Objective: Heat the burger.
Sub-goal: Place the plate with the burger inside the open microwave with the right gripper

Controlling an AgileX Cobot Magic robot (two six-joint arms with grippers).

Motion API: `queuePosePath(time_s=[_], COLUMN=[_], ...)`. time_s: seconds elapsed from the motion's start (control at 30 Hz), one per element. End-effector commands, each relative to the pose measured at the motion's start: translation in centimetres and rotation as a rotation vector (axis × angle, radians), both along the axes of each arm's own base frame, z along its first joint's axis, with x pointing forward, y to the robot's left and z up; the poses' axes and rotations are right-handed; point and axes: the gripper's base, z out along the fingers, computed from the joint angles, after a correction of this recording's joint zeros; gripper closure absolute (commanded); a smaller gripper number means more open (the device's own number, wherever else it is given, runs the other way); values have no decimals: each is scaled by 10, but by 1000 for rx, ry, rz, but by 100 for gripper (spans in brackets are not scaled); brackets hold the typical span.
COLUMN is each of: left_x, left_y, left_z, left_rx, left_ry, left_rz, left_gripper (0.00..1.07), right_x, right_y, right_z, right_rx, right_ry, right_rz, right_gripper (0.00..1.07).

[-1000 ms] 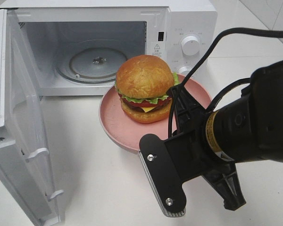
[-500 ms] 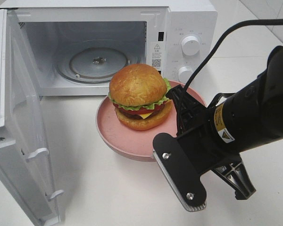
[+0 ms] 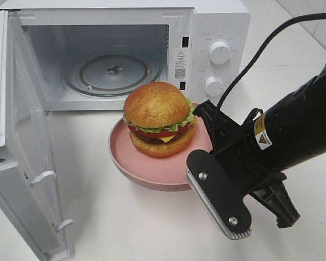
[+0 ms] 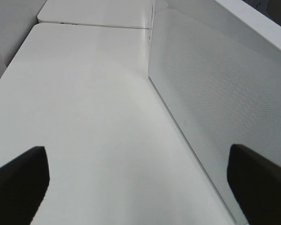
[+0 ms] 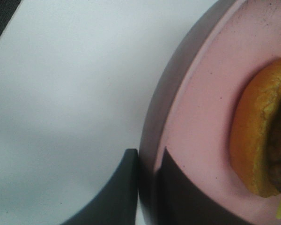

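- The white microwave oven [image 3: 217,32] stands with its door [image 3: 22,136] swung open at 9 o'clock of the cavity. The round glass turntable [image 3: 114,70] inside is bare.
- The round burger [image 3: 157,117], with its glossy golden-brown bun, green lettuce, red tomato, yellow cheese and dark patty, sits on a round pink plate [image 3: 146,174]. The plate is outside the oven, at about 5 o'clock of the cavity mouth.
- The right gripper [image 5: 149,164] is pinched narrow on the plate's rim, at about 4 o'clock of the plate as seen from the high camera.
- The left gripper [image 4: 139,187] stands wide and holds nothing, near the door's perforated panel.
- Judged from this, opening the door is done. Setting the plate on the turntable, letting go, shutting the door and turning the two round white knobs [image 3: 219,53] are left.
- A sticker [image 3: 179,63] with a warning triangle and a square code sits on the oven's front frame, and a yellow warning label [image 3: 262,138] on the right arm. Their print and the knob markings are too small to read, and no brand name is legible.
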Motion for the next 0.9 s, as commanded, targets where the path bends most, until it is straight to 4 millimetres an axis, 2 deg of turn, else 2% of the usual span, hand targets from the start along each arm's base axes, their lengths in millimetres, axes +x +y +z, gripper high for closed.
queuePosePath(time_s=[0.03, 0.23, 0.5, 0.9], left_x=[-3, -3, -3, -3], left_y=[0, 0, 0, 0], left_z=[0, 0, 0, 0], left_rx=[-2, -2, -2, -2], left_ry=[-25, -25, -25, -25], left_rz=[-1, -1, -1, -1], left_gripper=[9, 9, 9, 9], right_x=[7, 9, 14, 37], right_y=[6, 9, 15, 38], right_z=[9, 11, 0, -2], right_rx=[90, 123, 119, 143], right_ry=[-93, -120, -102, -97], right_rz=[13, 18, 11, -24], right_gripper=[107, 107, 107, 107])
